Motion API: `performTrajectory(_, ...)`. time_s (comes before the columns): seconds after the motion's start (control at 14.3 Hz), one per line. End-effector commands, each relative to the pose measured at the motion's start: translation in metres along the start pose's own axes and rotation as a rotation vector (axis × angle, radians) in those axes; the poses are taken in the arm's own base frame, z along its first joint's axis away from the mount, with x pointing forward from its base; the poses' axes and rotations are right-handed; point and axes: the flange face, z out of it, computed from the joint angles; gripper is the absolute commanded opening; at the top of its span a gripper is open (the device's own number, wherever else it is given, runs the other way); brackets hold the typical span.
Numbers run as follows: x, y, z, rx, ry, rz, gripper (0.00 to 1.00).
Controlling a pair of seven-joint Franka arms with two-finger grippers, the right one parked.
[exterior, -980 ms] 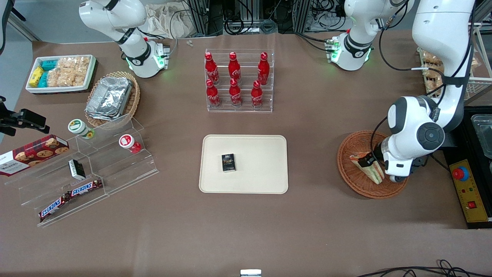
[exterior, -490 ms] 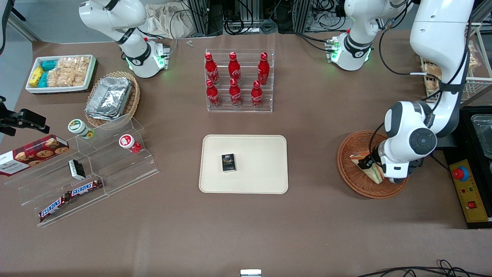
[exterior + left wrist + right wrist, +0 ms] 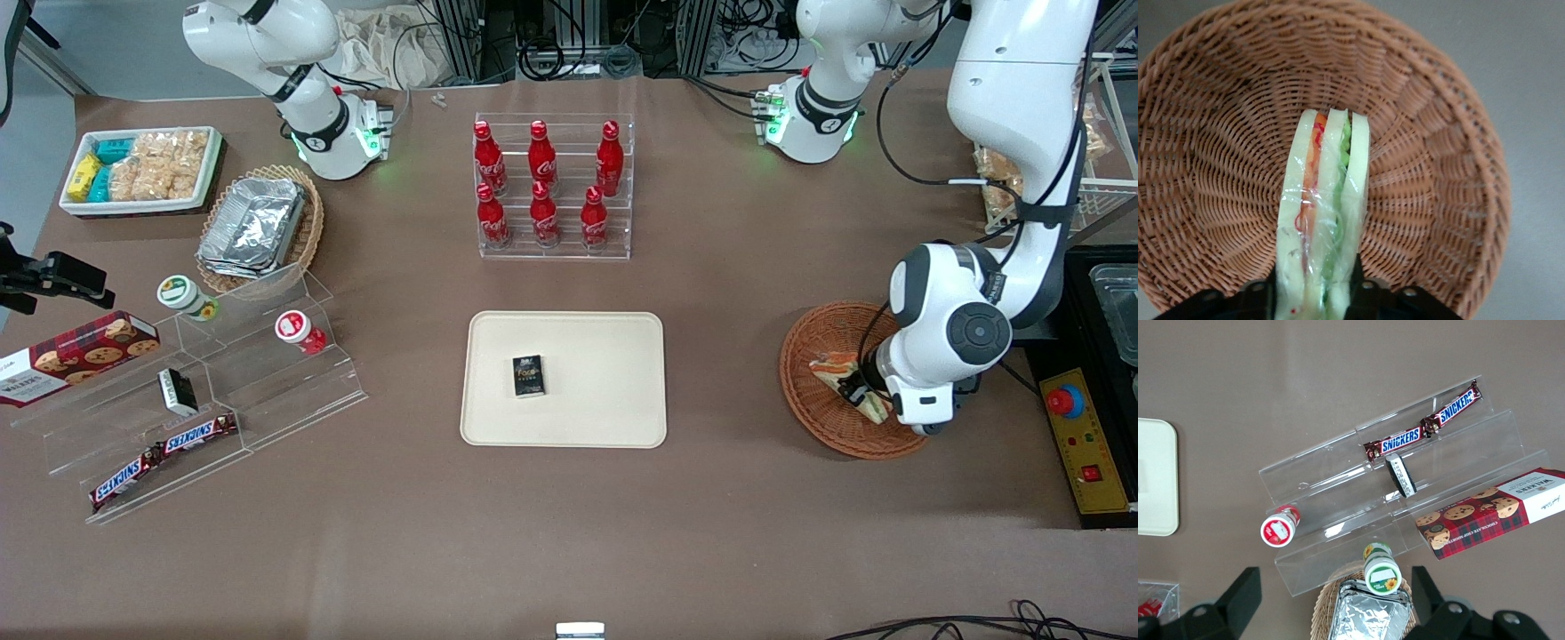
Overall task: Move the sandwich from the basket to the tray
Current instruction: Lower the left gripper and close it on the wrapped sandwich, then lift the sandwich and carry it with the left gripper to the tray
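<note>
The sandwich [image 3: 843, 374], a plastic-wrapped wedge of pale bread with orange-red and green layers, stands in the reddish-brown wicker basket [image 3: 813, 338] toward the working arm's end of the table. My left gripper [image 3: 859, 388] is down in the basket, shut on the sandwich. In the left wrist view the black fingers [image 3: 1361, 287] press both bread faces of the sandwich [image 3: 1325, 220], with the basket's weave [image 3: 1218, 167] all round. The cream-beige tray [image 3: 605, 418] lies mid-table, apart from the basket, with a small black box [image 3: 528, 375] on it.
A clear rack of red cola bottles [image 3: 544, 191] stands farther from the camera than the tray. Toward the parked arm's end are a clear stepped stand [image 3: 204, 400] with snack bars and cups, a tan basket of foil containers [image 3: 258, 227], a white snack bin [image 3: 140, 169] and a cookie box [image 3: 76, 356].
The wrist has shifted and turned slightly over the basket; the sandwich has turned a little with it. The gripper stays down around the sandwich.
</note>
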Motion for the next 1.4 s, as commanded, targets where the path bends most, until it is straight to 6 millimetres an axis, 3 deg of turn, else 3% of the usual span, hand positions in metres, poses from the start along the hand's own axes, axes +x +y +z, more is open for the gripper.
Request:
performTrajectory(0.0,0.0,0.006,-0.011,0.0,0.023,-0.022,0.0)
performTrajectory(0.14,0.001,0.005,-0.022,-0.001,0.028,-0.013,0.0)
performTrajectory(0.35,0.002,0.007,-0.069,0.016,0.026,0.051,0.0)
performTrajectory(0.49,-0.016,0.022,-0.112,0.056,-0.015,0.195,0.0)
performTrajectory(0.7,-0.066,0.058,-0.177,0.078,-0.077,0.406,0.0)
performTrajectory(0.84,-0.101,0.08,-0.195,0.047,-0.078,0.478,0.0)
performTrajectory(1.05,-0.177,0.122,-0.176,0.02,-0.14,0.66,0.0)
performTrajectory(1.33,-0.261,0.181,-0.111,-0.023,-0.217,0.714,0.0)
